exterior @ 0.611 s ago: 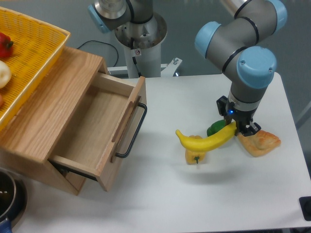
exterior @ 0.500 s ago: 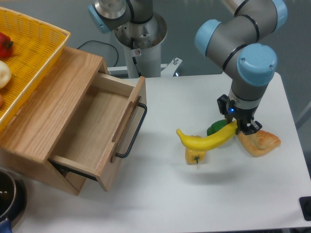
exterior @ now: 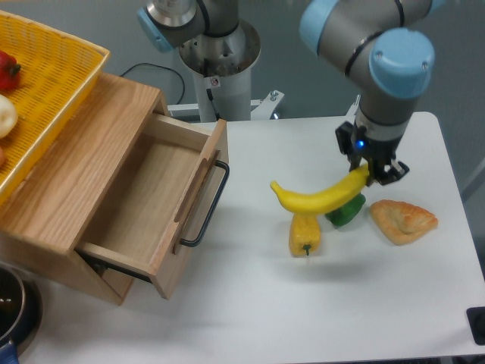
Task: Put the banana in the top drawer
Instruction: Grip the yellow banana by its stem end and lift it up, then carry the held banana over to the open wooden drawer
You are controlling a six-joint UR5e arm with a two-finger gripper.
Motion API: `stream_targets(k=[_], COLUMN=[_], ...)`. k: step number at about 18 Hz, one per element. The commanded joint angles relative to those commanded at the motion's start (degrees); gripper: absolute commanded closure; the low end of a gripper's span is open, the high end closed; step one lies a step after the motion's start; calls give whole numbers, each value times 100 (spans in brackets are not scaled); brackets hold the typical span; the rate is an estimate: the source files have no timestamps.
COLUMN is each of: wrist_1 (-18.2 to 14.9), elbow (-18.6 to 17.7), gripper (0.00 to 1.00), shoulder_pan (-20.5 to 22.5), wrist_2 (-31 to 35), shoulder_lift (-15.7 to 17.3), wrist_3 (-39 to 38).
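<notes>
— Over on the far left, what's that yellow thing?

— A woven basket [exterior: 53, 68], sitting on top of the wooden cabinet [exterior: 83, 159]. Just right of it the top drawer [exterior: 148, 201] is pulled out, nothing visible inside, its black handle [exterior: 206, 206] facing the white table [exterior: 250, 303].

— And the banana?

— Off to the right, held up above the table. The gripper [exterior: 371, 173] has its fingers clamped on the banana [exterior: 322, 197] at its right-hand end, so nearly all of it sticks out leftward, toward the drawer, curving up a little at the free tip.

— What's underneath it?

— A yellow pepper [exterior: 305, 233] below the middle, a green pepper [exterior: 345, 212] beside that, and a pastry [exterior: 403, 220] furthest right. The banana looks clear of all three.

— So what matters for the next move?

— I'd say the drawer lies well to the left of the gripper, and the banana's long axis already points roughly that way. Carried across, the free end arrives first, and it may want turning to lie along the drawer.
</notes>
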Motion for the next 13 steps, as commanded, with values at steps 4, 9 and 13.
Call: stream_targets(k=[4,9,13], wrist_1=[-449,-722,-766], elbow=[-18,-18,-9], gripper=[88,88,88], shoulder_pan=[-26,-18,-70], wrist_2=[9,70,62], shoulder_lift=[422,835,1020], wrist_3=[-281,-387,-676])
